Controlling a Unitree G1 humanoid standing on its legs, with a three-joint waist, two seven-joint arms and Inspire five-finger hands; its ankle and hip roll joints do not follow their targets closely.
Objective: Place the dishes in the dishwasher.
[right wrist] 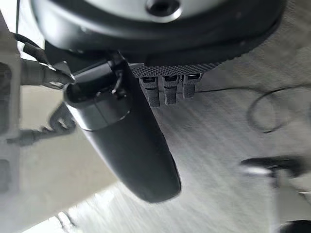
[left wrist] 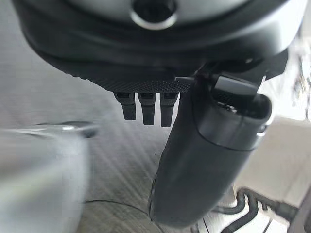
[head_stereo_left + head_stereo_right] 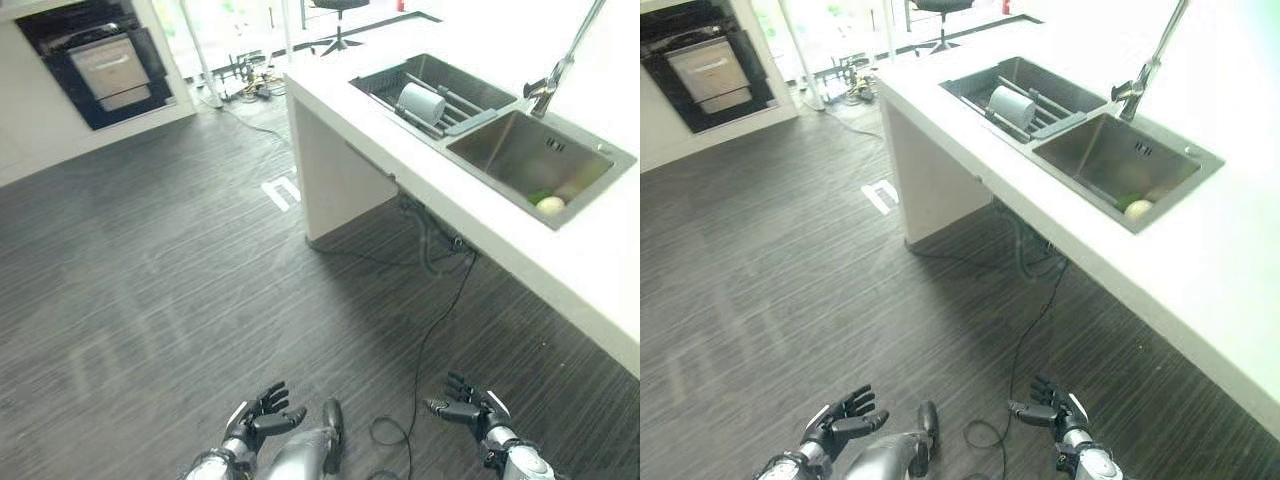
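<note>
A robot looks down at a dark wood-grain floor (image 3: 150, 300), with a white table (image 3: 600, 270) running along the right side of the frame. Set into the table is a steel sink (image 3: 530, 160) in the upper right, with a tall tap (image 3: 560, 65) rising behind it. At the sink's bottom lie a pale round item (image 3: 551, 204) and something green (image 3: 539, 196) just beside it; what they are cannot be told. To the left of the sink, a second basin holds a dish rack (image 3: 455, 100), and a pale cylindrical cup (image 3: 421, 102) lies tipped on its side on the rack's bars. In the upper left corner of the frame, well apart from the table, a dark built-in dishwasher (image 3: 100, 62) stands against a white wall unit, its front pale in the middle. At the top centre a chair base (image 3: 338, 42) stands on the bright floor.

Low in the frame, the left robot hand (image 3: 262, 412) hangs at lower centre-left and the right robot hand (image 3: 468, 408) at lower right. Both are released, fingers relaxed and loosely spread, holding nothing, above the floor
</note>
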